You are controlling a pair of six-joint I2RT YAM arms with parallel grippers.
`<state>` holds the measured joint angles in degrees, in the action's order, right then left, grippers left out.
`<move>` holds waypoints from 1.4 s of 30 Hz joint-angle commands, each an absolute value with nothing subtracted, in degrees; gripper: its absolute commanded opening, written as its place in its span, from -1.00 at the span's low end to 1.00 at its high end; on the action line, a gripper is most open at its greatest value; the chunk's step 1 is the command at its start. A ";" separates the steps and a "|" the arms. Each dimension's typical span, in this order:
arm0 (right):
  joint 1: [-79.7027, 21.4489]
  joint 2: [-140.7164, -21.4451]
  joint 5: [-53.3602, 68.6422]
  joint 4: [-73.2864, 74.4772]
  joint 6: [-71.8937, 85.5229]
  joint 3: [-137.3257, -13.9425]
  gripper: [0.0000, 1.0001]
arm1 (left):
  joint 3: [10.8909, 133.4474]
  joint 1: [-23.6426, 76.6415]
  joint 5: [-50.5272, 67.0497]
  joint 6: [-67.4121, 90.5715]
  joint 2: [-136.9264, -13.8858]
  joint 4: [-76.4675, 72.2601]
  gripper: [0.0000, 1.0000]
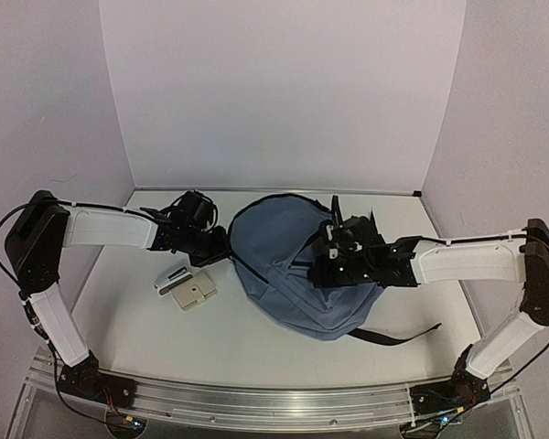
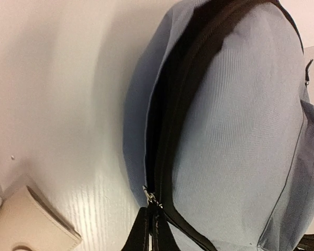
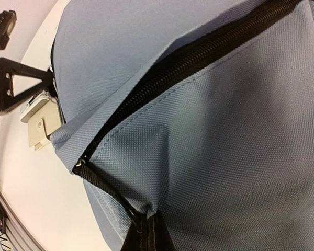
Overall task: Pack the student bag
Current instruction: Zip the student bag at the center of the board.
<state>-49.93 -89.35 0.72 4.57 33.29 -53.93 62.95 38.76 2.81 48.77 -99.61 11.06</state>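
Two grippers, both pinched tight! The left gripper (image 2: 148, 235) nips the main zipper pull (image 2: 150, 200) at the left edge of the student bag (image 1: 279, 274). The right gripper (image 3: 146, 238), sitting on top of the bag's right half, is clamped on the black strap pull (image 3: 110, 191) of another zipper. The bag lies mid-table (image 1: 119, 338), with a beige case (image 1: 194, 293) just left of it.

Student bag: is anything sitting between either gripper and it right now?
Nothing visible. The left gripper is shut on the main zipper at the left edge of the student bag, the right gripper on a zipper pull on top. The beige case lies beside the bag, clear of both.
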 commanded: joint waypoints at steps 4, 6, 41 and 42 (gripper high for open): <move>-50.02 -83.95 -2.41 13.54 33.47 -52.21 -1.00 | 67.04 32.77 0.01 38.79 -98.43 12.17 -1.00; -50.08 -83.07 -1.78 14.27 32.54 -52.86 -1.00 | 66.90 32.61 4.37 35.98 -98.35 9.76 -1.00; -66.58 -113.18 -25.04 16.30 14.00 -86.08 0.26 | 53.84 40.72 11.59 32.76 -82.69 9.62 -1.00; -66.70 -113.80 -26.08 16.05 14.01 -86.31 0.12 | 53.99 40.70 11.44 32.62 -82.84 9.81 -0.99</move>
